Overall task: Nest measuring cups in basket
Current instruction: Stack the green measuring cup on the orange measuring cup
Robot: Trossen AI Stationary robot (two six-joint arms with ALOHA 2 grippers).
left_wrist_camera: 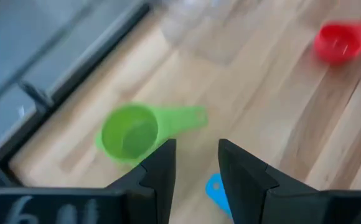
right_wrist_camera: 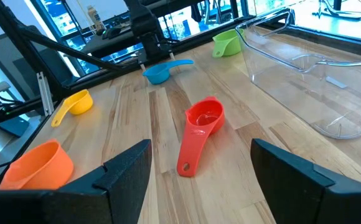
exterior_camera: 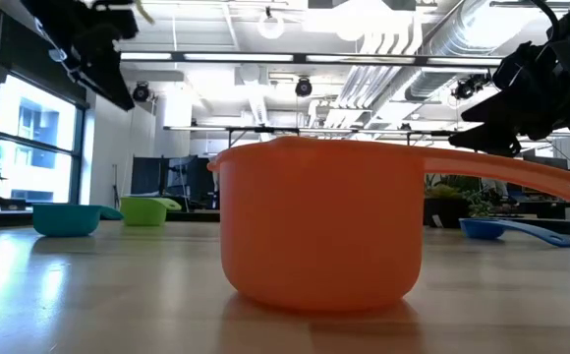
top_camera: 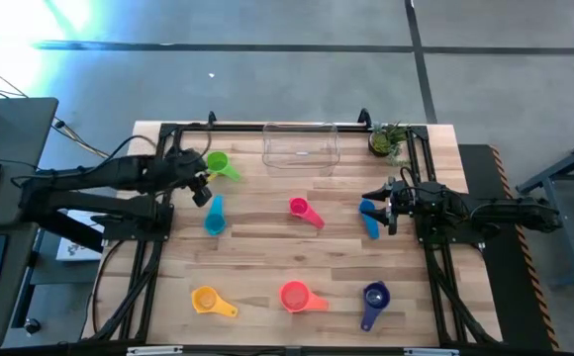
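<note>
Left gripper (top_camera: 200,183) sits upper left, jaws apart, empty, by the green cup (top_camera: 218,163). Drop squarely over its bowl, then carry to the basket (top_camera: 300,146), top centre. Right gripper (top_camera: 388,205) wide open, idle.

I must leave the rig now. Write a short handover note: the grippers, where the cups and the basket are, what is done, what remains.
Left gripper: open, holds nothing, above the table between the green cup and teal cup.
Right gripper: fingers wide open, holds nothing, by the blue cup.
Basket: at the far edge, no cup inside.
Also loose on the table: pink cup, yellow cup, orange cup, purple cup.
Done: nothing nested.
Left: all seven cups.
</note>
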